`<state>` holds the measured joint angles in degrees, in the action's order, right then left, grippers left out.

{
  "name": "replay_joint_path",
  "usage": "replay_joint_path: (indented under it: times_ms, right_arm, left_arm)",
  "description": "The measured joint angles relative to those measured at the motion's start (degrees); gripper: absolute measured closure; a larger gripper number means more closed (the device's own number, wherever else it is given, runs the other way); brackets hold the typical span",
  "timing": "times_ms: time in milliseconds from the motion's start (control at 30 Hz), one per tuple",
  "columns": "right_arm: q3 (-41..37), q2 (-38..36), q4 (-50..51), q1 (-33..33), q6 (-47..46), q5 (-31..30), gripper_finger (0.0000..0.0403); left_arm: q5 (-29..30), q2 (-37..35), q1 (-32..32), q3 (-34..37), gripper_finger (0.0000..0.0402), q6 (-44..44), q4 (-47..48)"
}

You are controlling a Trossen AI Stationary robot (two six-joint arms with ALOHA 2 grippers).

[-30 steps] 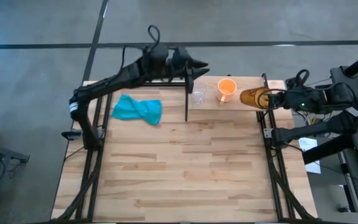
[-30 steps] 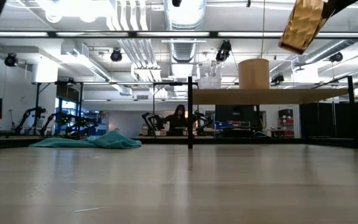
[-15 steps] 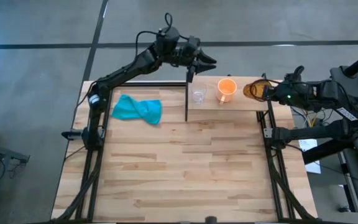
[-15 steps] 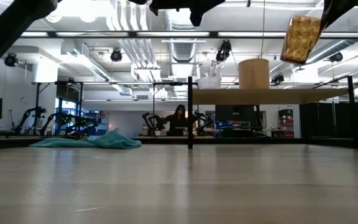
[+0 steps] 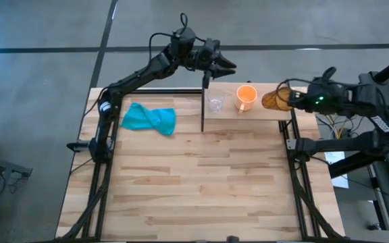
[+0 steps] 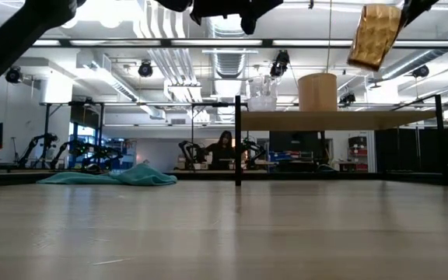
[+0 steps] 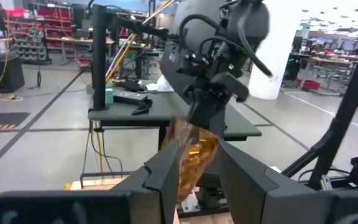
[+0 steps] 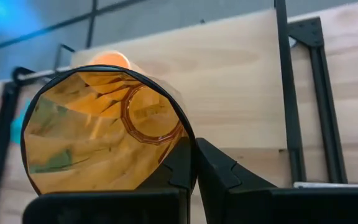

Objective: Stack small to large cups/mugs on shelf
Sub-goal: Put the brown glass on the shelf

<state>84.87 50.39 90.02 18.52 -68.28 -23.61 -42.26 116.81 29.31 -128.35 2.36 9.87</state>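
The amber see-through cup [image 5: 274,100] is in the air at the shelf's right end, in my right gripper [image 5: 291,100], which is shut on it. In the low view this cup [image 6: 374,36] hangs well above the shelf [image 6: 341,118]. The orange mug [image 5: 246,96] and the small clear glass cup [image 5: 215,104] stand on their bases on the shelf board [image 5: 262,115]. My left gripper [image 5: 225,65] hovers open above the shelf's far left corner, touching nothing. Its wrist view looks past its fingers [image 7: 166,163] at the right arm and the cup [image 7: 191,158]. My right gripper [image 8: 196,155] holds the amber cup by its rim [image 8: 187,138], one finger inside the mouth and one outside the wall. It comes from the table's right. The cup is lifted clear and hangs tilted below the fingers, base [image 6: 362,64] lowest.
A teal cloth [image 5: 148,118] lies crumpled on the tabletop left of the shelf's black post [image 5: 202,108]. Black frame rails [image 5: 292,145] run along both table sides. The near half of the plank tabletop [image 5: 194,182] is bare wood. A person [image 6: 224,148] sits far behind.
The left arm has swung a little toward the far edge and its gripper has shifted slightly toward the table's right, then held still. The right gripper has carried the amber cup a little toward the far edge while turning it: the cup swung nearer upright, dipped, then rose and tilted again.
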Motion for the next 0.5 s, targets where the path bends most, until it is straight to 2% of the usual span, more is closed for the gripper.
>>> replay_joint_path:
  times_ms: [233, 500]
  right_arm:
    - [5.1, 0.1, 0.0, 3.9, 4.9, 0.1, 0.0394]
    - [5.5, 1.8, 0.0, 10.4, 9.9, 2.3, 0.0394]
  left_arm:
    - [-2.6, -1.0, 0.0, -0.3, 0.0306, 0.1, -0.6]
    - [-3.1, -1.1, -0.1, -0.1, 0.0306, 0.2, -0.4]
